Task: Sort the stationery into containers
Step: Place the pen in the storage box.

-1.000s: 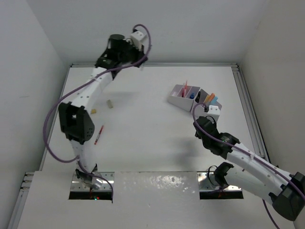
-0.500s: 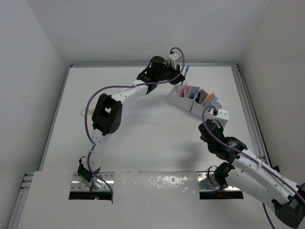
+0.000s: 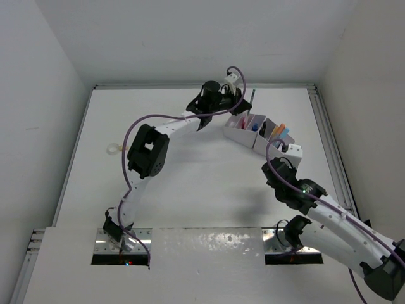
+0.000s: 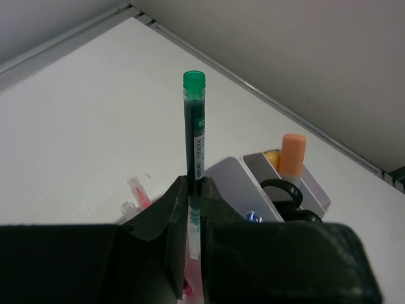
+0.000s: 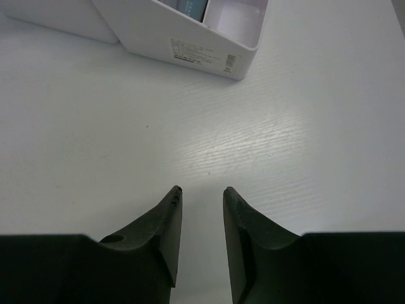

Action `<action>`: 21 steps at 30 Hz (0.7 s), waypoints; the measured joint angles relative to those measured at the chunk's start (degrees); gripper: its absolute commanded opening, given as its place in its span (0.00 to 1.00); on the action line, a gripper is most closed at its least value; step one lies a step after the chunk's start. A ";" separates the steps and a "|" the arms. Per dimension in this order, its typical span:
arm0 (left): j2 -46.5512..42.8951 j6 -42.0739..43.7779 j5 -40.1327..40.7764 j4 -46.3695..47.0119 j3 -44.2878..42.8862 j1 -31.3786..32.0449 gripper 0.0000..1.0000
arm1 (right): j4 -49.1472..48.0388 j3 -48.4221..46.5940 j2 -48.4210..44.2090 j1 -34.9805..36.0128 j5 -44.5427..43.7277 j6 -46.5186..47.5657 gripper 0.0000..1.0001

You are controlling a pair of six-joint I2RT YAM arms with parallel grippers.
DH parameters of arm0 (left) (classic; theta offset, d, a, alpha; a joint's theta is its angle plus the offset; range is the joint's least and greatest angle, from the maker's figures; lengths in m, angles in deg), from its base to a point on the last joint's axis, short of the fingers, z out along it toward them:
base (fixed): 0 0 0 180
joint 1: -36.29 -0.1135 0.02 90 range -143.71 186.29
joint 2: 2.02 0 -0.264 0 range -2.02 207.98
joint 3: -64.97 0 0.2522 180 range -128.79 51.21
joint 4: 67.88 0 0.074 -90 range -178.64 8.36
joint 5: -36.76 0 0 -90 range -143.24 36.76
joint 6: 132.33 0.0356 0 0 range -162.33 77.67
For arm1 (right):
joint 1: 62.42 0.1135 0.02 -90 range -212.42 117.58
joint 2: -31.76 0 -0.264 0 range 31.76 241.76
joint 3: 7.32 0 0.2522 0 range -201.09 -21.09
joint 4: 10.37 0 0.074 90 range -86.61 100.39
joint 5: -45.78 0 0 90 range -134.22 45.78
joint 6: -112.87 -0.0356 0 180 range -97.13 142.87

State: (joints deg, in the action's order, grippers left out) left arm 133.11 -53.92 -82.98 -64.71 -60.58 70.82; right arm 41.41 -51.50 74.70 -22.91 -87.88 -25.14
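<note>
My left gripper [image 3: 239, 104] is shut on a thin green pen [image 4: 193, 126] and holds it upright over the left end of the white organizer [image 3: 243, 134]. The pen's cap [image 3: 253, 95] shows in the top view. In the left wrist view the gripper [image 4: 195, 190] is just above the organizer [image 4: 231, 180], which holds pink pens [image 4: 138, 193], black scissors [image 4: 281, 193], an orange marker [image 4: 292, 155] and a blue-capped bottle [image 4: 253, 217]. My right gripper [image 3: 283, 156] is open and empty, low over the table just short of the organizer's near corner [image 5: 190, 38].
A small pale ring-like thing [image 3: 112, 150] lies on the table left of the left arm. The raised table rim [image 3: 326, 133] runs close behind and to the right of the organizer. The left arm's links hide part of the table's left side.
The left arm has swung from the back middle of the table to the organizer, carrying the green pen. The right gripper has drawn back a little from the organizer.
</note>
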 measured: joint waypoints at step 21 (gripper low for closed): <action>0.00 7.67 2.16 -17.88 -9.77 -1.68 0.56 | -0.22 -2.12 1.60 0.00 -0.52 3.15 0.33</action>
State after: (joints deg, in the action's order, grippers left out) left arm 133.11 -46.25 -80.81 -82.59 -70.35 69.13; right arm 41.19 -53.62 76.29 -22.91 -88.40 -21.99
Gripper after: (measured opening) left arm 0.577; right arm 0.323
